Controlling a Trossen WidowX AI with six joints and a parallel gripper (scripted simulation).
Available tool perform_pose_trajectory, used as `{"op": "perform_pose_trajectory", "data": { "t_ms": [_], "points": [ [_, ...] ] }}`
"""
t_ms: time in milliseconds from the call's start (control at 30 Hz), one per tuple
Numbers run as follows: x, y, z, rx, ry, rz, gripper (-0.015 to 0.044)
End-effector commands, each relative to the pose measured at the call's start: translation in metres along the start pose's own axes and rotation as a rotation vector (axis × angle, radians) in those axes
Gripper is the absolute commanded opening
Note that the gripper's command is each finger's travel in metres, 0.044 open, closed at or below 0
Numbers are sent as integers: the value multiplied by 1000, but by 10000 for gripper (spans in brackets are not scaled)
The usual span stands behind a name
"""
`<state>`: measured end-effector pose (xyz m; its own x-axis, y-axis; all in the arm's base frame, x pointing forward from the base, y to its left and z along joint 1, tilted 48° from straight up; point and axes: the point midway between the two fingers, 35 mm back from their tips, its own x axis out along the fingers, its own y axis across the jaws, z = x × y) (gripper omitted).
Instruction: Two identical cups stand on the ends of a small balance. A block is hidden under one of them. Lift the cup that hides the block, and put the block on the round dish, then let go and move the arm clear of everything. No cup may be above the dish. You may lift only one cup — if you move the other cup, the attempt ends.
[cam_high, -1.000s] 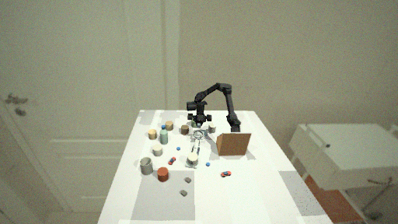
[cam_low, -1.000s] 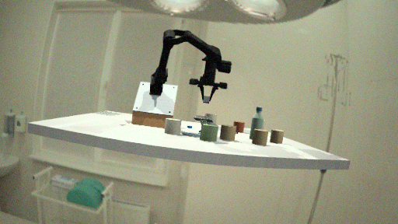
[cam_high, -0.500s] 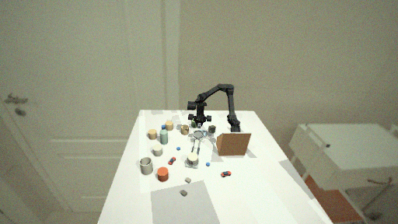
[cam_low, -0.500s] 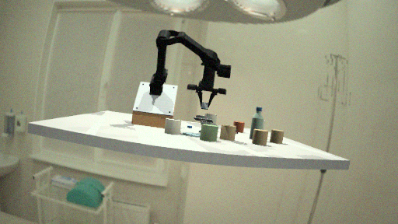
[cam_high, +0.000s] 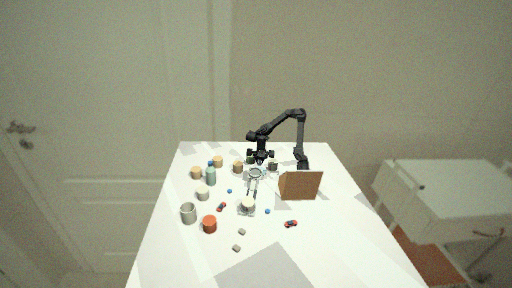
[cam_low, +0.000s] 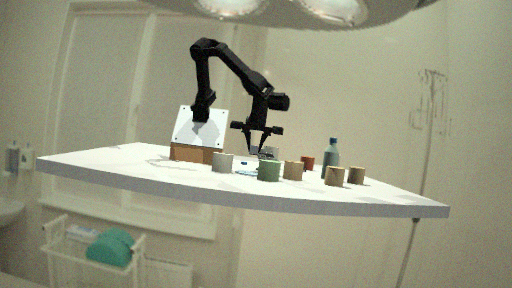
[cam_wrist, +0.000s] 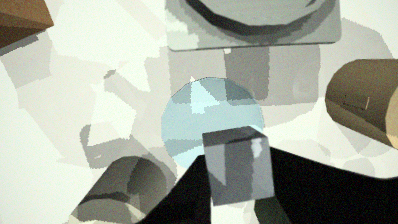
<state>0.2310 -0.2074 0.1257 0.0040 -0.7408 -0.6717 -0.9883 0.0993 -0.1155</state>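
My gripper (cam_high: 259, 162) (cam_low: 257, 152) (cam_wrist: 231, 157) is shut on a grey block (cam_wrist: 241, 172) and holds it above table level. In the wrist view the block overlaps the lower right edge of the light blue round dish (cam_low: 244, 173) (cam_wrist: 212, 117), whose visible part is bare. The balance's near pan (cam_wrist: 182, 41) has a round rim and no cup on it. A pale cup (cam_high: 248, 203) stands on the far pan. Which loose cup came off the near pan, I cannot tell.
A grey cup (cam_high: 272, 165) (cam_low: 222, 162) (cam_wrist: 135, 175) and a green cup (cam_low: 269, 171) stand near the dish. A tan cup (cam_high: 238, 167) (cam_low: 293, 170) (cam_wrist: 365, 95) is beside them. A bottle (cam_high: 211, 176) (cam_low: 330, 161) and a brown slanted box (cam_high: 300, 186) stand farther out.
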Motion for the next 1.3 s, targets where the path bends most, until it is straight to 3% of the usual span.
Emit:
{"op": "perform_pose_trajectory", "data": {
  "t_ms": [0, 367, 967, 1267],
  "points": [
    [5, 5, -10, -12, 11, -8, 0],
    [46, 5, -11, -12, 13, -7, 0],
    [67, 5, -11, -13, 14, -7, 0],
    [63, 6, -12, -6, 18, -3, 236]
  ]
}}
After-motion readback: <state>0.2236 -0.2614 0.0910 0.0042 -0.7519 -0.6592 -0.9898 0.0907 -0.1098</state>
